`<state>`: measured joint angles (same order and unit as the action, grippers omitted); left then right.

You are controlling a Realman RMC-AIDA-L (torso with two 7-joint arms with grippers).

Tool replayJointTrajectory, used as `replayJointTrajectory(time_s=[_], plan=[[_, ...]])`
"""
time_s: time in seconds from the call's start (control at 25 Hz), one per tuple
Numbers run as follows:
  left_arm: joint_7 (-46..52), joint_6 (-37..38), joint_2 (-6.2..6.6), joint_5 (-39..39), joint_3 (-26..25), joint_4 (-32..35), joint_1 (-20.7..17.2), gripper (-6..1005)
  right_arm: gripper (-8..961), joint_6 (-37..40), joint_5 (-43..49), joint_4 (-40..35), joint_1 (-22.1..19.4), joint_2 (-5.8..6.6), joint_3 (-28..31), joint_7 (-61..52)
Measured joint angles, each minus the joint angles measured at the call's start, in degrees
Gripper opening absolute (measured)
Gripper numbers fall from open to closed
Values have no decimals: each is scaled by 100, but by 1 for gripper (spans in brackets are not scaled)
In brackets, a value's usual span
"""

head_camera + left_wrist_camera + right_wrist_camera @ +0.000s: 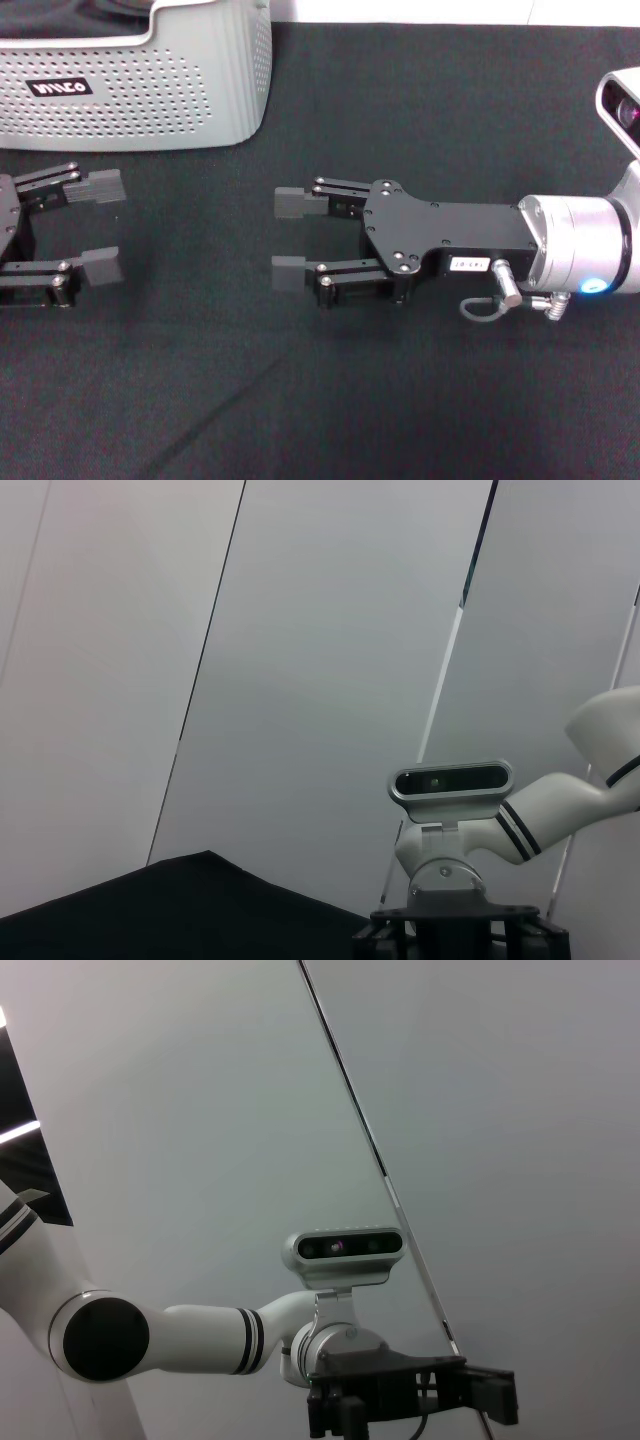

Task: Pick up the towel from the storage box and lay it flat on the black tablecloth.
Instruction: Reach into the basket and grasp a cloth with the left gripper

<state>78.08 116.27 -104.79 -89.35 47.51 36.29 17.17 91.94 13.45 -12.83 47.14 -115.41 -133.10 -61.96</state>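
Both grippers, left gripper (102, 228) and right gripper (288, 239), hover open above the black tablecloth (400, 120)

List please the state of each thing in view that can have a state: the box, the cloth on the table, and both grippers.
Storage box: upright on the tablecloth at the far left; its inside partly shows, with dark cloth in it.
Black tablecloth: spread flat, faint creases.
Left gripper: open, holds nothing, well above the tablecloth in front of the box.
Right gripper: open, holds nothing, over the middle of the tablecloth, pointing toward the left gripper.
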Motion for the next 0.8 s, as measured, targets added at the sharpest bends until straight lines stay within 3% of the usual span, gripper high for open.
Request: replayJointTrajectory(time_s=[0.8], plan=[[17,-11,-86,-5,-56,39,-73,803,810,-1,-1,-16,-47,-12,3,143]])
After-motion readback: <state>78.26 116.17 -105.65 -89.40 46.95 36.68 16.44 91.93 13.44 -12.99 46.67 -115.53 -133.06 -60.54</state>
